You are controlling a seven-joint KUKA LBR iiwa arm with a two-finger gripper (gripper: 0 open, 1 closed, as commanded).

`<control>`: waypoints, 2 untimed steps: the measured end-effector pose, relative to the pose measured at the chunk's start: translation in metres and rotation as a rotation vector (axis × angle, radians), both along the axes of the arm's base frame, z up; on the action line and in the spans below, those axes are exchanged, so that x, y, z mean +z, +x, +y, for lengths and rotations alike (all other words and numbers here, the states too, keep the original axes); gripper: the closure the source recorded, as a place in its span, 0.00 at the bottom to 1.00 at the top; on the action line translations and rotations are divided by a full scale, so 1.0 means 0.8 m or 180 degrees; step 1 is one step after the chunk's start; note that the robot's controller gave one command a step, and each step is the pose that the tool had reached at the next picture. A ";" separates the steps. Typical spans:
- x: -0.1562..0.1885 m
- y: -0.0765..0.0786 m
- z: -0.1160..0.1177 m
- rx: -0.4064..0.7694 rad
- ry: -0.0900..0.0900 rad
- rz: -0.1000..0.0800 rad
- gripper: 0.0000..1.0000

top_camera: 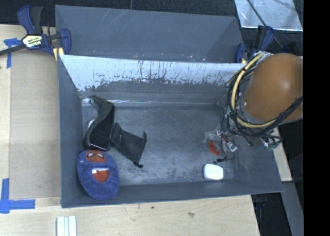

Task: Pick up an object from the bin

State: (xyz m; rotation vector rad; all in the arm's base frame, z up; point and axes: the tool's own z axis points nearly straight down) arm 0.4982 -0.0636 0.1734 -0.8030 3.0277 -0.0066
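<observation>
My gripper (220,142) hangs low over the right part of the bin floor, under the arm's cables. A small red thing (212,148) shows right at its tip; I cannot tell whether it is held or lies on the floor. Just below it, near the bin's front wall, lies a small white rounded block (213,171), apart from the gripper.
At the left of the bin lie a black angled tool (102,125) with a black flap (131,146) beside it, and a blue plush toy with a red face (98,174) in the front left corner. The arm's orange cover fills the bin's right edge.
</observation>
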 end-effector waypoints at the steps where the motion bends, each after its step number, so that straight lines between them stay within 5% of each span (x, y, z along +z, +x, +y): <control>1: 0.029 0.020 0.007 0.0043 0.0005 0.0007 1.00; 2: 0.254 0.056 0.015 0.0117 0.0001 -0.0013 1.00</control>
